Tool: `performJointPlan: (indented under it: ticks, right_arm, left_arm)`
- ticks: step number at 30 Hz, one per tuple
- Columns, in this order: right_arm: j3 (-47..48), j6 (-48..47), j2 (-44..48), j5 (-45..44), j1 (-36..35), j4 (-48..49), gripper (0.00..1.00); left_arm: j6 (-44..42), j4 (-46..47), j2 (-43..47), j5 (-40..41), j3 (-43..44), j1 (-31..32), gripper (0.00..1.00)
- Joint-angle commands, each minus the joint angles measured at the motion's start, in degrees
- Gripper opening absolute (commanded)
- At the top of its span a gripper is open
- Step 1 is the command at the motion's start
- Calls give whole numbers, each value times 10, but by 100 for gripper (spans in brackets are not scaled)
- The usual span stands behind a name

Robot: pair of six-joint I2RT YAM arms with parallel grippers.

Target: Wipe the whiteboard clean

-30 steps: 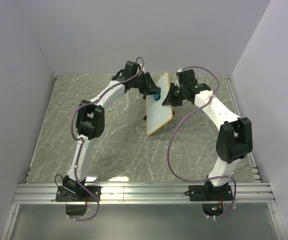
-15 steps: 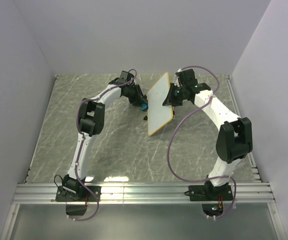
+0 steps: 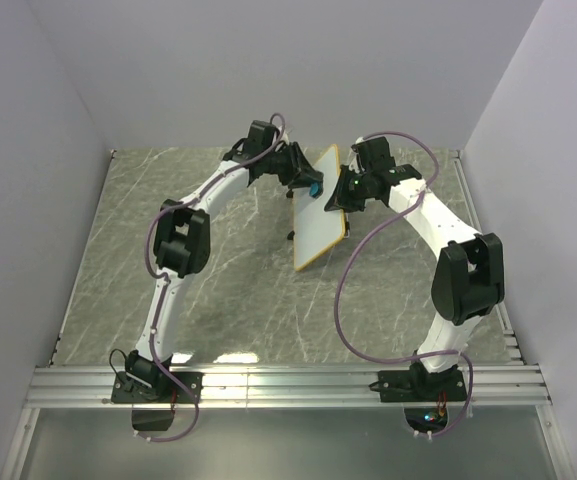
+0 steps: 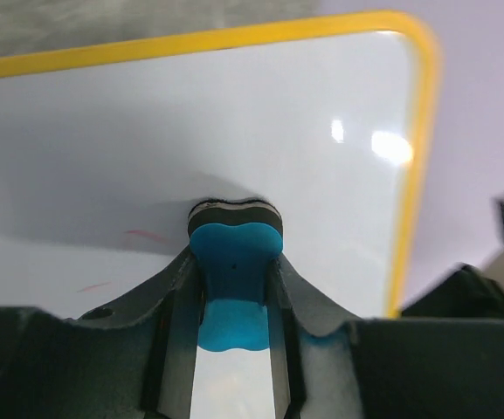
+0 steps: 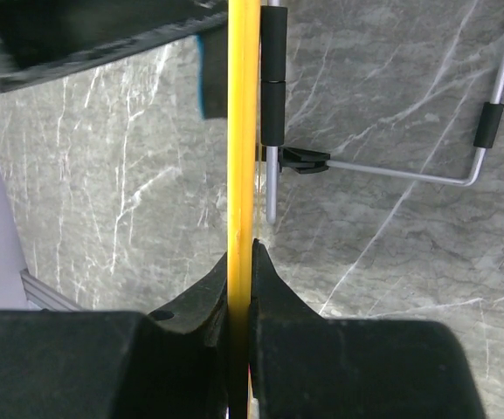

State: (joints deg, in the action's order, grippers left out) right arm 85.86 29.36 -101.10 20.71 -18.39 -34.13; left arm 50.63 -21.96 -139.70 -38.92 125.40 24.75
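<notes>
Well, the board point(image 3: 318, 212) stands tilted on its legs point(image 5: 273, 96) a little above the middle of the top view, on the grey worktop point(image 3: 218, 290). The right end effector point(image 5: 241, 262) pinches the yellow rim edge-on at the bottom centre of its own view, and I take that to be steadying it. The left end effector point(image 4: 234, 271) is clamped on a blue eraser point(image 4: 234, 249), whose dark felt face looks pressed to the white surface mid-frame. Most of the surface on show is clean and glossy. Two faint red strokes point(image 4: 136, 233) show at the lower left of the left wrist view, just beside the eraser. I'd judge the job well along but unfinished. Those traces need a pass, and the part hidden behind the fingers can't be checked.
</notes>
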Motion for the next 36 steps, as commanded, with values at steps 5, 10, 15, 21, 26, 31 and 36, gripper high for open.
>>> performJointPlan:
  ticks: [5,10,15,21,26,31,36]
  right_arm:
    - [17,5,-22,193,-49,-25,0]
    - [15,0,-17,190,-52,-30,0]
    - [10,-1,-15,189,-53,-30,0]
    - [17,3,-20,188,-56,-26,0]
    - [20,8,-25,187,-58,-20,0]
    - [32,8,-26,181,-59,-21,0]
    - [63,-1,-29,169,-58,-36,0]
  left_arm:
    - [66,109,0,-83,33,36,0]
    - [30,52,-46,-71,39,29,0]
    - [-32,-31,-80,-37,34,29,0]
    - [-65,-64,-88,-20,-30,29,0]
    - [-78,-70,-76,-7,-40,28,0]
    - [-86,-87,-81,2,-39,28,0]
    - [-106,-116,-67,28,-52,21,0]
